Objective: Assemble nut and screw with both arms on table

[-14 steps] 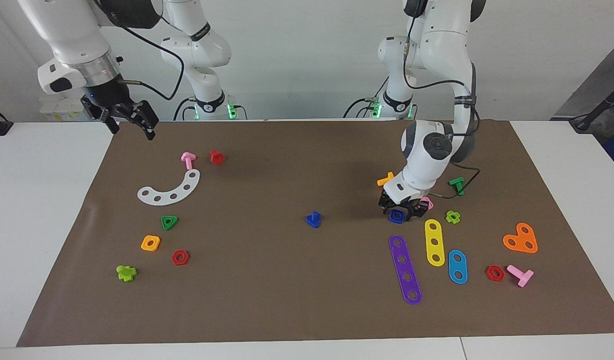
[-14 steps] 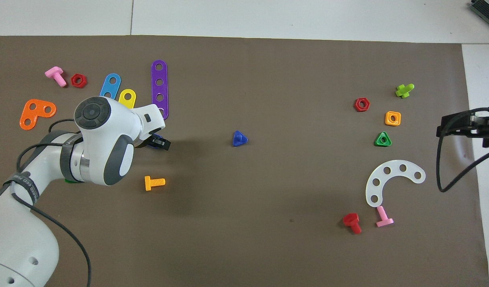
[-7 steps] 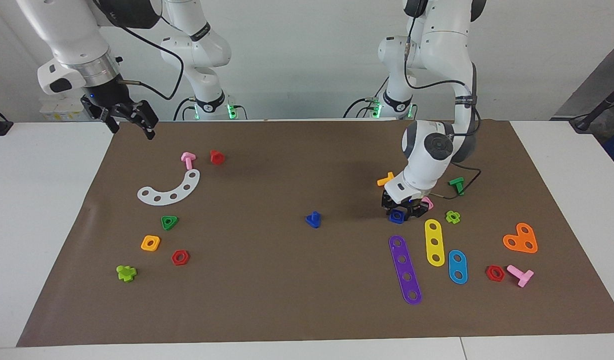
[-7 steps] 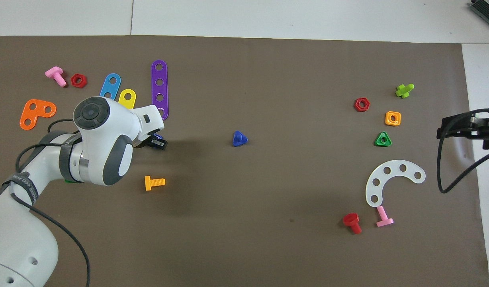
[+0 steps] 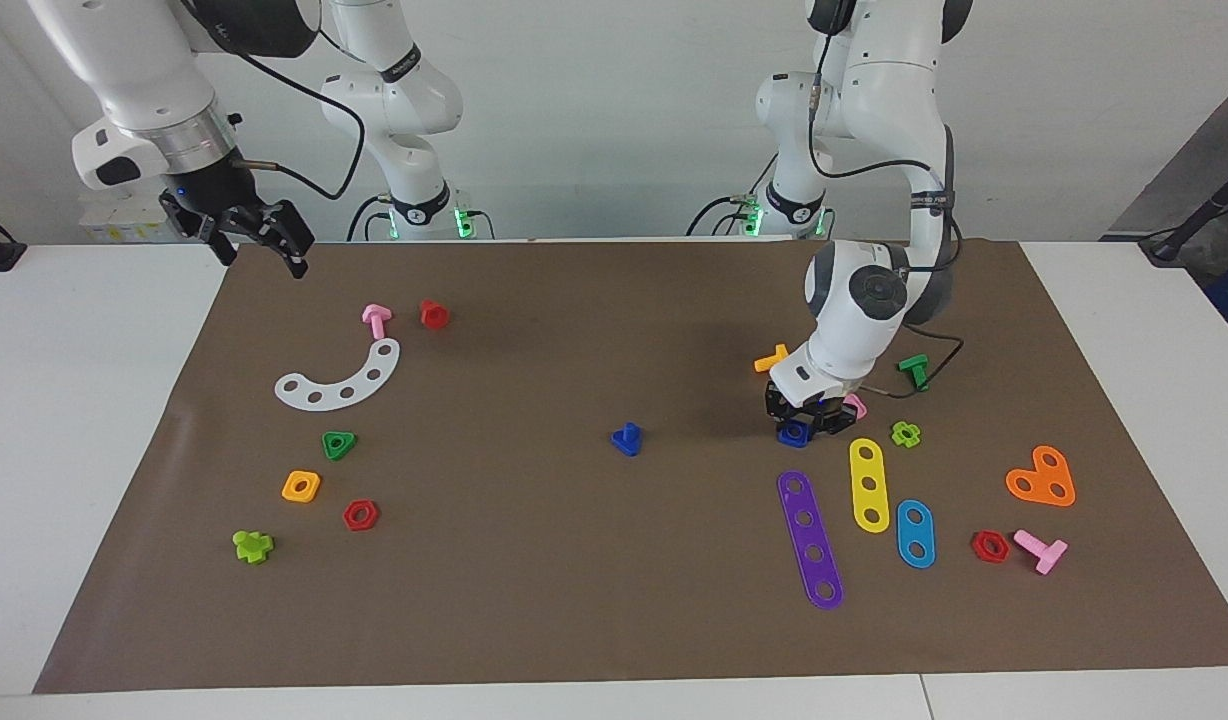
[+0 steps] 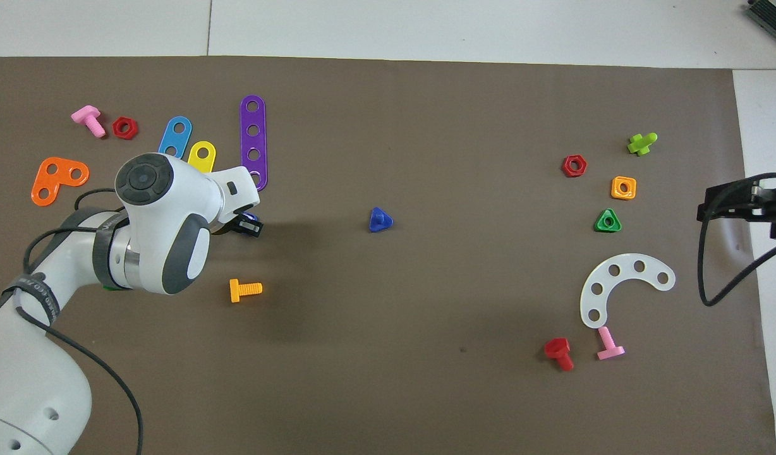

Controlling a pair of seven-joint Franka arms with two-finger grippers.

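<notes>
Since a second ago: left gripper (image 5: 800, 428) fingers drawn in from nearly full spread, now pinching small dark blue squarish plastic nut (image 5: 794, 432) low on brown mat of the table (image 5: 574, 600), just beside pink square nut (image 5: 855, 405) and near purple four-hole strip (image 5: 810, 540). Small dark blue plastic screw (image 5: 626, 439) upright on its head mid-mat, well apart toward right arm's end. Right gripper (image 5: 259, 236) waiting, spread wide, raised over mat side edge.
</notes>
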